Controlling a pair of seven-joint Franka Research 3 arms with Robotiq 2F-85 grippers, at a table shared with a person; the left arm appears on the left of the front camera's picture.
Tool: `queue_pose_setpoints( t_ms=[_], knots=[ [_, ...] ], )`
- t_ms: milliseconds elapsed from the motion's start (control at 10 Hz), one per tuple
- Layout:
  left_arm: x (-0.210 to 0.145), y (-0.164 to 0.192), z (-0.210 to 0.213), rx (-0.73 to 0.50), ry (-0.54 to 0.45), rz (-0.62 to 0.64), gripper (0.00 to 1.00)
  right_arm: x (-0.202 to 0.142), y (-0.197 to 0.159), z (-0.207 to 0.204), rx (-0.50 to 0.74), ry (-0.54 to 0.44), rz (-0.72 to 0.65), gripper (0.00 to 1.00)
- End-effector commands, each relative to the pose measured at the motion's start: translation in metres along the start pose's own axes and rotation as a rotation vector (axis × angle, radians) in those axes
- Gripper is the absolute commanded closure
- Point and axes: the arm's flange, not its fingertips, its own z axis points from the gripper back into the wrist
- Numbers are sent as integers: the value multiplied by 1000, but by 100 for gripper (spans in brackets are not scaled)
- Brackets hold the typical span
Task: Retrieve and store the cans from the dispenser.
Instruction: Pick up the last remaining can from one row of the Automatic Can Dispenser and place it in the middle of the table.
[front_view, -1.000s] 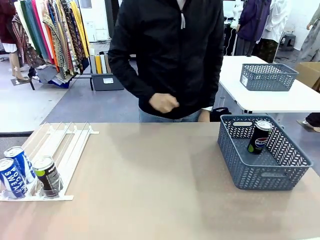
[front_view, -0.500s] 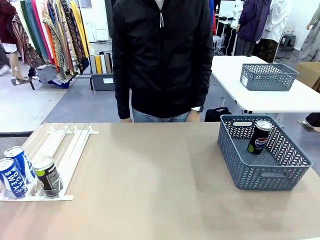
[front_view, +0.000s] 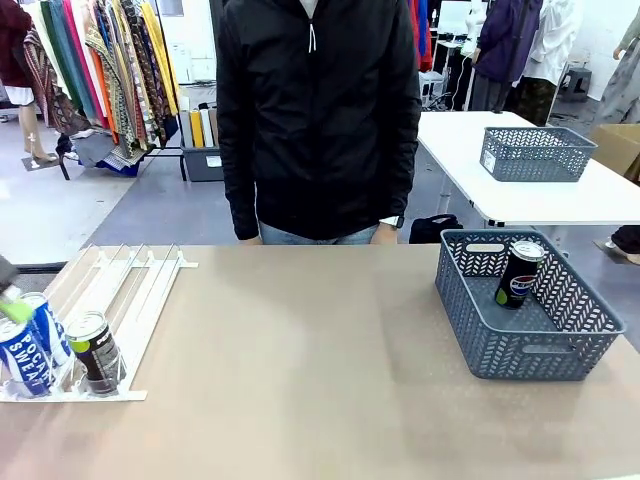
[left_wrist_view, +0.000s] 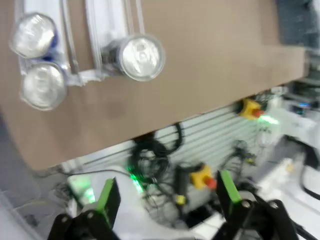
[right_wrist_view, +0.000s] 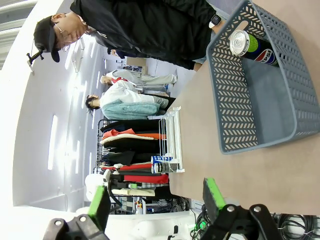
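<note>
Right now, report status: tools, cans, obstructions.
Left tool open, near dispenser's low end. Right tool open, empty. Three cans in dispenser, one in basket. Person at far side, away from dispenser.

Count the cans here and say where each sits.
4. A front blue can and a rear blue can at the dispenser's low end, a black can beside them, a Pepsi can in the grey basket. None seem hidden.

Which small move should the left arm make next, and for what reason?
Probably carry the left gripper over the dispenser and lower it around one can, perhaps the black can. Its jaws stand open and empty, that can and two blue Pocari Sweat cans rest at the dispenser's low end, and the grey basket holds just a Pepsi can.
</note>
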Motion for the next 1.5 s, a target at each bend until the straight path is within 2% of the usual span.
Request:
queue_pose_setpoints(
  t_ms=[0,100,200,500,800,900,1200,1400],
  knots=[
    [10,-24,-41,164,-31,1,0,1,2,0,23,-9,23,0],
    [19,-36,-52,204,-97,27,0,1,2,0,23,-9,23,0],
    [6,-22,-23,101,-4,-22,0,1,2,0,23,-9,23,0],
    [6,-22,-23,101,-4,-22,0,1,2,0,23,-9,23,0],
    [48,-34,-55,200,-19,-78,0,1,2,0,23,-9,23,0],
    [60,-38,-71,208,21,-109,0,1,2,0,23,-9,23,0],
    [85,-43,-106,302,14,-42,0,1,2,0,23,-9,23,0],
    [87,-38,-104,329,12,-4,0,1,2,0,23,-9,23,0]
  ],
)
